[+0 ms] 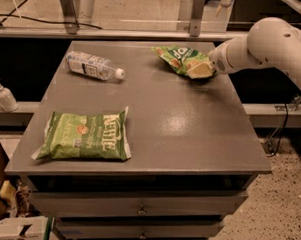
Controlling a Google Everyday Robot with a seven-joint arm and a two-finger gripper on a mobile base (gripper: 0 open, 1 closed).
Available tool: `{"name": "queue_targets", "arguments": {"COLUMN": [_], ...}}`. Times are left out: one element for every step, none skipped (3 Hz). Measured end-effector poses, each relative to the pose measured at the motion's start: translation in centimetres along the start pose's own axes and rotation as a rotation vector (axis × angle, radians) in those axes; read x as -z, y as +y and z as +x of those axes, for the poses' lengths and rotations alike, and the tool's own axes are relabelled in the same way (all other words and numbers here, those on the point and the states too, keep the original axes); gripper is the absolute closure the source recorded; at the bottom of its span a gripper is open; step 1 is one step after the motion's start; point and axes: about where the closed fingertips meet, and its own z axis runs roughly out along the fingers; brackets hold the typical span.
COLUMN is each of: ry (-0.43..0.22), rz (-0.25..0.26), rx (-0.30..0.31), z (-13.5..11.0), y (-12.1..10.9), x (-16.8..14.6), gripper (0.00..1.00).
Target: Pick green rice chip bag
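Observation:
The green rice chip bag (180,58) lies at the far right of the grey table top (155,117). It is small and bright green, with white logo letters and tan chip pictures. My gripper (203,70) is at the bag's right end, low over the table, at the tip of the white arm (266,44) that reaches in from the right. A pale tan part sits right where the gripper meets the bag. The contact between the two is hidden.
A larger flat green bag with white "KETTLE" lettering (84,137) lies at the front left. A plastic water bottle (92,67) lies on its side at the back left. A soap dispenser (4,94) stands off the table's left. Drawers (141,209) sit below the table top.

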Motion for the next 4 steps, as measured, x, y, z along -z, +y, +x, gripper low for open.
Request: {"name": "queue_targets", "arguments": {"ry": [-0.008, -0.016, -0.061, -0.115], "rz": [0.004, 0.007, 0.002, -0.011], "rx": [-0.004, -0.010, -0.029, -0.074], "z": [0.0, -0.1, -1.1, -2.5], "y": [0.0, 0.0, -0.4, -1.0], "x": [0.4, 1.0, 2.5, 5.0], "gripper": [0.88, 1.00, 1.00, 1.00]}}
